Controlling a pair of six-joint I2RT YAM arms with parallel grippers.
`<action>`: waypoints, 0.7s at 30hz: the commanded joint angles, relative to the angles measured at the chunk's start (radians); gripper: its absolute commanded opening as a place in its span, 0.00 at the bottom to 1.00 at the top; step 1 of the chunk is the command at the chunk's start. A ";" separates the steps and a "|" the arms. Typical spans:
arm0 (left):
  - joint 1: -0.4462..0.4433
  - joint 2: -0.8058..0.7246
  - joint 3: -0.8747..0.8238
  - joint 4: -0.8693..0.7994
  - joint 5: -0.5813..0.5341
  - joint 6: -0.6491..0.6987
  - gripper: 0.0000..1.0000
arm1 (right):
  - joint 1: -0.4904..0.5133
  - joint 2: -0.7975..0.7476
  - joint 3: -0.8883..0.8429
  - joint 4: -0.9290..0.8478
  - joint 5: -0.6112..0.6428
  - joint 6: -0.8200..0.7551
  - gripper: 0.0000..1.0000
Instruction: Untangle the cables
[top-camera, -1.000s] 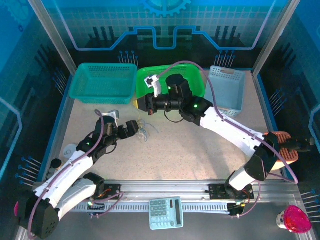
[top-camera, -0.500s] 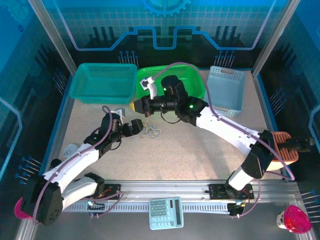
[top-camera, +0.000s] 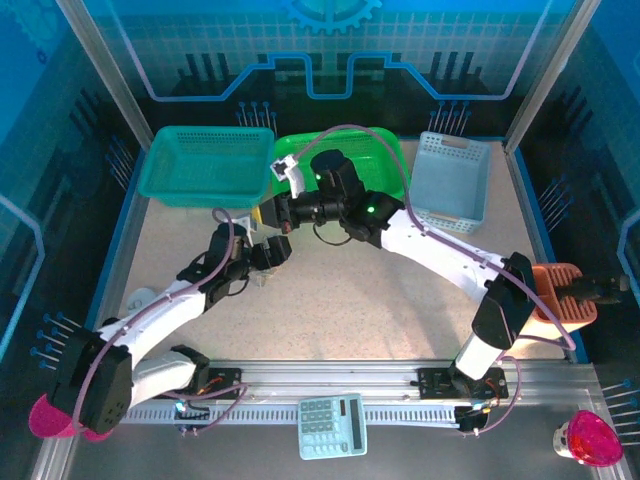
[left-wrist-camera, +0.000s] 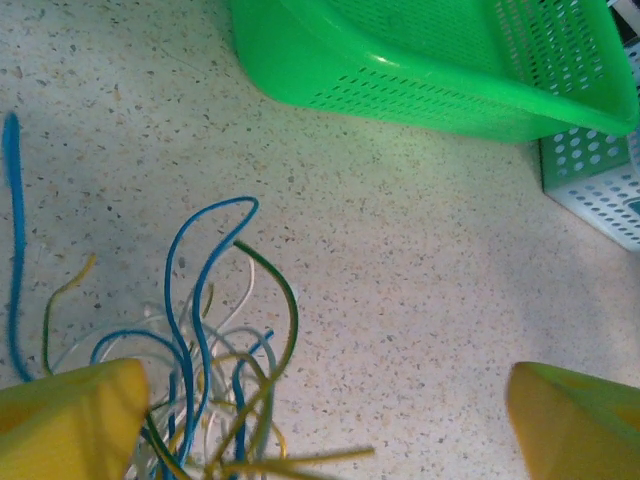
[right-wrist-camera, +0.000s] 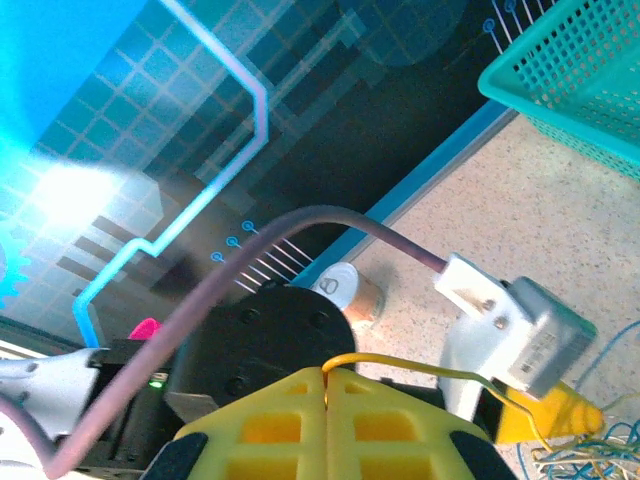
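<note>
Table (top-camera: 400, 290): speckled top.
Teal basket (top-camera: 205, 165): rear left.
Right gripper (right-wrist-camera: 328, 378): moved left to the teal basket's near corner; fingers pinched together on a yellow strand (right-wrist-camera: 400, 361).
Left gripper (left-wrist-camera: 325, 415): moved to the right, over the tangle; fingers wide apart.
Cables (left-wrist-camera: 205, 385): blue, yellow and white tangle on the table, by the left gripper's fingers.

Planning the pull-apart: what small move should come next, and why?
Probably close the left end effector on the cables bunched beside one of its wide-apart fingers, anchoring them: the right end effector pinches a yellow strand that could be pulled free.
</note>
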 joint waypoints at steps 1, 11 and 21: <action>-0.009 0.037 -0.024 0.045 -0.014 0.016 0.81 | 0.017 -0.025 0.051 0.002 -0.038 0.004 0.00; -0.009 0.069 -0.100 0.095 -0.036 0.012 0.58 | -0.033 -0.072 0.141 0.051 -0.104 0.053 0.00; -0.008 -0.010 -0.110 0.044 -0.048 0.011 0.73 | -0.177 -0.083 0.167 0.092 -0.086 0.092 0.00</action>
